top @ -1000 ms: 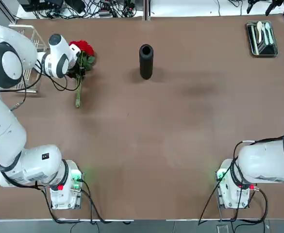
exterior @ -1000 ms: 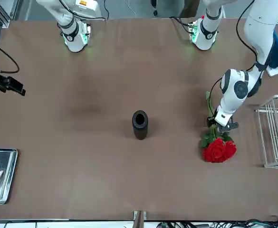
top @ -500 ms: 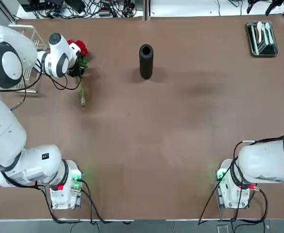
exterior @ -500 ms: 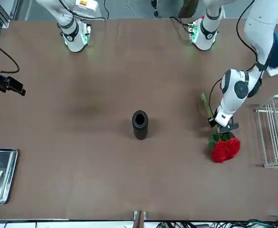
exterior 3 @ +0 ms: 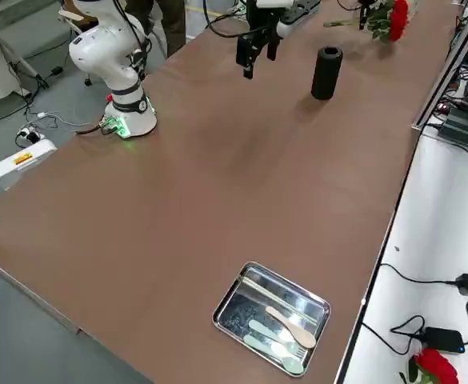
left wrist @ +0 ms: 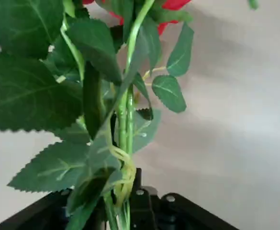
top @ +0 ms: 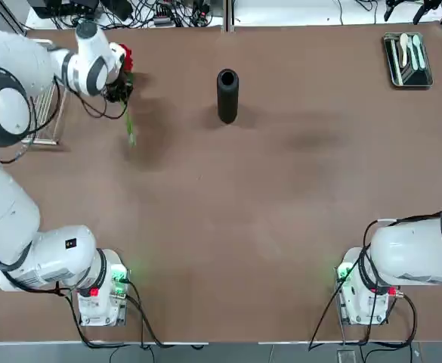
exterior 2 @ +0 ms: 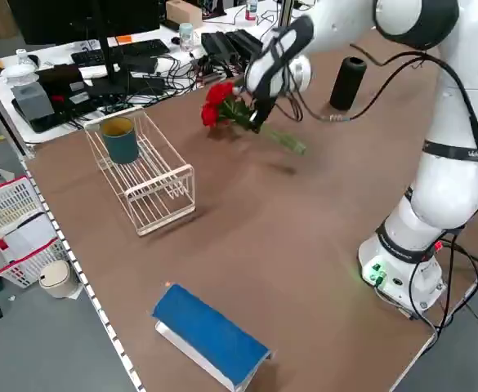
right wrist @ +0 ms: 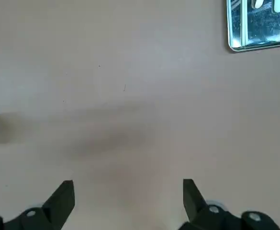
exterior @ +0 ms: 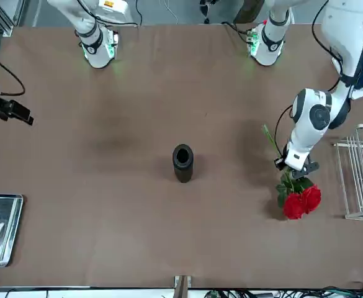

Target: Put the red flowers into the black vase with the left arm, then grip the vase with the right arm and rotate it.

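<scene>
The left gripper [exterior: 296, 162] clamps the red flowers [exterior: 300, 200] by their stems, its fingertips hidden behind leaves. The black vase [top: 227, 95] stands apart on the desk [top: 281, 197]. The right gripper [right wrist: 128, 194] hangs wide open, holding nothing.

A wide brown surface [top: 266, 197] fills the scene, matte and evenly lit, with soft shadows. At its far right corner lies a metal tray [top: 407, 60] holding pale utensils. On the left edge stands a white wire rack [exterior 2: 150, 176] with a dark green cup [exterior 2: 120, 140] inside, and a blue book [exterior 2: 210, 336] lies near the corner. Beyond the far edge, a white desk [exterior 2: 75, 57] carries tangled black cables [top: 160, 13] and electronics. The floor [exterior 3: 26, 72] is grey, with a white box [exterior 3: 24, 163] resting on it.
</scene>
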